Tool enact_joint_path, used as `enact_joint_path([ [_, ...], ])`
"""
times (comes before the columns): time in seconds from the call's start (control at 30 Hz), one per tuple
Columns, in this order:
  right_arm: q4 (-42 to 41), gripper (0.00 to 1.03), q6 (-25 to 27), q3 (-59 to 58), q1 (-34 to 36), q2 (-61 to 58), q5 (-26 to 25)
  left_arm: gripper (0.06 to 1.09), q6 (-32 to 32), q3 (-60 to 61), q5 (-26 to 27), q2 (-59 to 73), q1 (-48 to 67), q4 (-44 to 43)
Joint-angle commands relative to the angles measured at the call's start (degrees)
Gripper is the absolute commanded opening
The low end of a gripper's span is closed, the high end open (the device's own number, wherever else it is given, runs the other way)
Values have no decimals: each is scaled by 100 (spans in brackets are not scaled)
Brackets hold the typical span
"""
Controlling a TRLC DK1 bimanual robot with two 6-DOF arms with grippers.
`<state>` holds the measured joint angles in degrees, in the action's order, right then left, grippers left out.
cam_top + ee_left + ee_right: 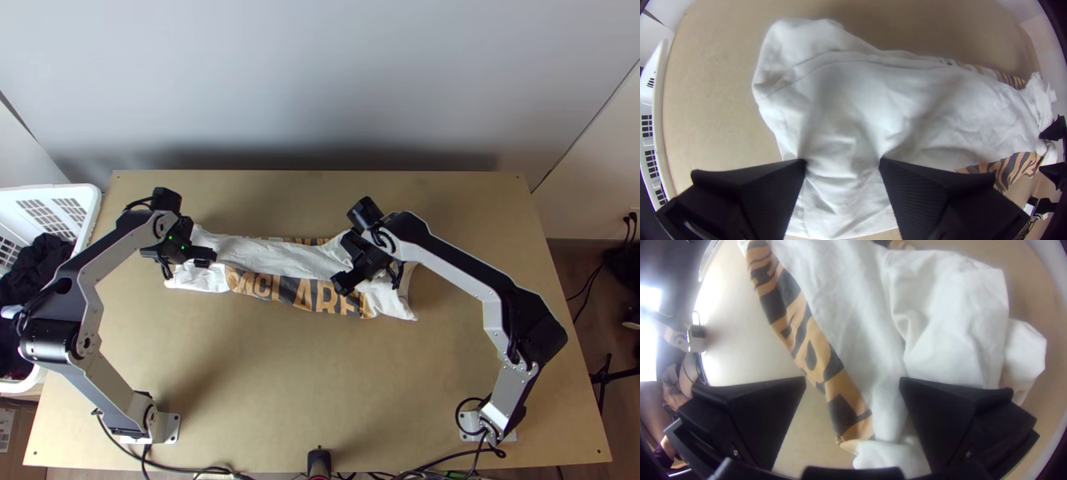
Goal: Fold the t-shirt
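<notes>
T-shirt (276, 256) lies in a long, narrow strip approx. 11 o'clock on the surface (280, 376), rumpled at both ends. L tool (843, 162), 10 o'clock, and R tool (852, 382), 1 o'clock, are both open over it. Lengthwise folding is prob. done; next likely calls for gripping one end & folding it inward.

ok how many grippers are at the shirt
2. In the top view, the left gripper is at the left end of the t-shirt, and the right gripper is near its right end. Both have their fingers apart.
</notes>
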<state>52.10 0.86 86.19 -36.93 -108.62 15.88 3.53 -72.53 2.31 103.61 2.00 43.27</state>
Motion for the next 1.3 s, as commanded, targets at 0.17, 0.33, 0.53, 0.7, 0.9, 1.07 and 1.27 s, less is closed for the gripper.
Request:
enact_joint_path([
  [0.17, 2, 98, 10, -41, 45, 42, -6, 9, -168, -112, 534, -175, -59, -187],
  [0.33, 2, 98, 2, 29, 36, 51, -6, 9, -116, -156, 534, -438, -235, -178],
  [0.53, 222, 98, 2, 451, 36, 192, -6, 9, 7, -270, 534, -667, -595, -143],
  [0.7, 389, 98, -16, 811, 116, 394, -6, 9, 139, -358, 552, -711, -956, -117],
  [0.9, 451, 98, -25, 811, 335, 631, -6, 9, 245, -508, 578, -825, -1079, 50],
  [1.07, 451, 98, -34, 644, 581, 877, 3, 9, 218, -929, 780, -983, -675, 323],
  [1.27, 442, 98, -7, 284, 854, 1185, 3, 9, 69, -1386, 1035, -983, 99, 534],
])
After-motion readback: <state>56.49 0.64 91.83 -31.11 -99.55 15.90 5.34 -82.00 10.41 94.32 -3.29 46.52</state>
